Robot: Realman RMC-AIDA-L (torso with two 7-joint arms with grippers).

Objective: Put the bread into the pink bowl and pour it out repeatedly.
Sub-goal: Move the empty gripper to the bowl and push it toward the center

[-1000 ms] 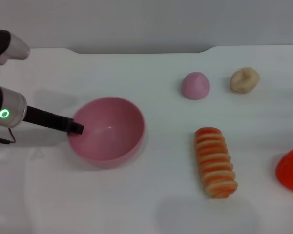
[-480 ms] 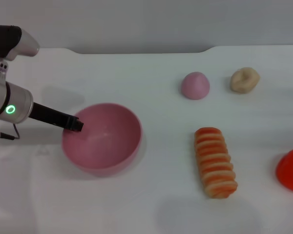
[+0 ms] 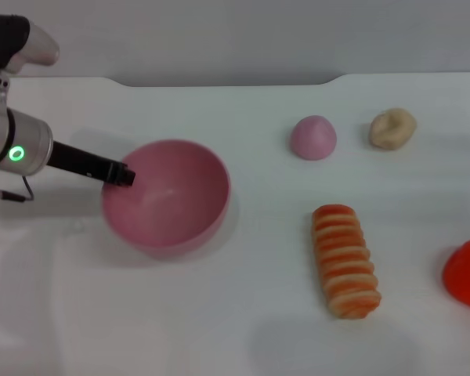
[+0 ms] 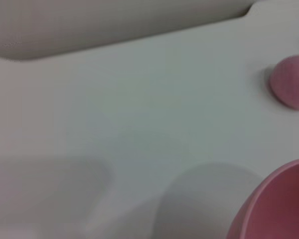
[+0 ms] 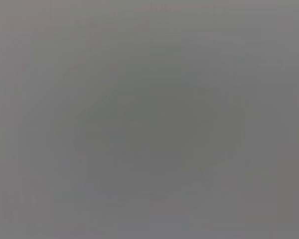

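Nearest, at about 5 o'clock on the surface (image 3: 219,329), the bread (image 3: 345,261) is lying flat with its striped top up, well apart from everything else. At about 9 o'clock the bowl (image 3: 168,196) is held up empty and tipped slightly, the left claw (image 3: 124,175) clenching its far-left rim. Farther back, around 1 o'clock, a pink dome (image 3: 313,137) and a beige bun (image 3: 392,128) are sitting side by side; a red thing (image 3: 466,272) is showing at 3 o'clock. The right claw is not showing anywhere. The risk is that the thin rim hold is letting the smooth bowl slip or swing, and the bread is lying far from this arm
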